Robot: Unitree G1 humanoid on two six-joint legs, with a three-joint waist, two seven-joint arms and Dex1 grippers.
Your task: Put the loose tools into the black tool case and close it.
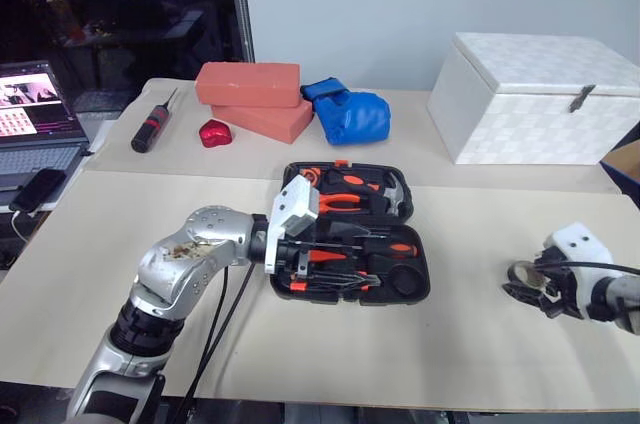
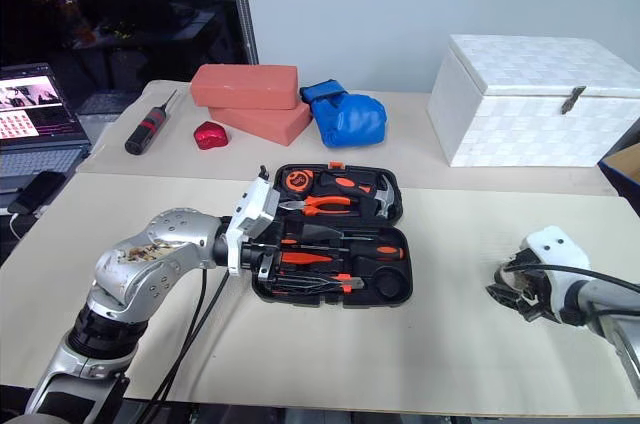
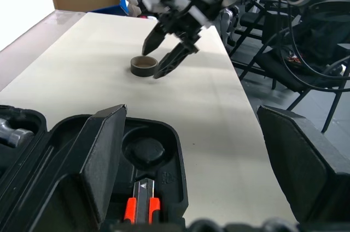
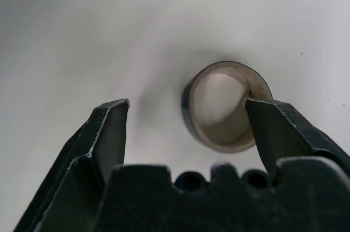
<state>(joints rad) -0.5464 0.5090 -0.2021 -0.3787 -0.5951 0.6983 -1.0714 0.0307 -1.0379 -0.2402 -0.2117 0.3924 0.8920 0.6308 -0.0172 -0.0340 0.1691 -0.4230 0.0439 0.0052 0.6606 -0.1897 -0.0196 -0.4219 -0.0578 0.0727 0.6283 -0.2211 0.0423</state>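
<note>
- Right wrist view: a small ring of tape [image 4: 225, 106], dark outside with a pale inner wall, is being framed by the right gripper [image 4: 186, 120]; the jaws are being held apart, with one finger overlapping the ring's rim and the other well clear of it.
- A one-sided contact is being risked here: the ring could be pushed or rolled across the smooth pale table [image 1: 420, 344] rather than caught, because it is lying off-centre between the jaws.
- The black tool case [image 1: 352, 234] is being shown lying open, flat moulded plastic with rounded corners, beside and partly under the left gripper [image 3: 191, 155], whose jaws are being held apart and empty.
- Orange-and-black tools [image 2: 330, 259] are being shown seated in its recesses; a proud handle could be blocking closure.
- A snag between the left fingers and the case wall is being risked if the lid is swung.
</note>
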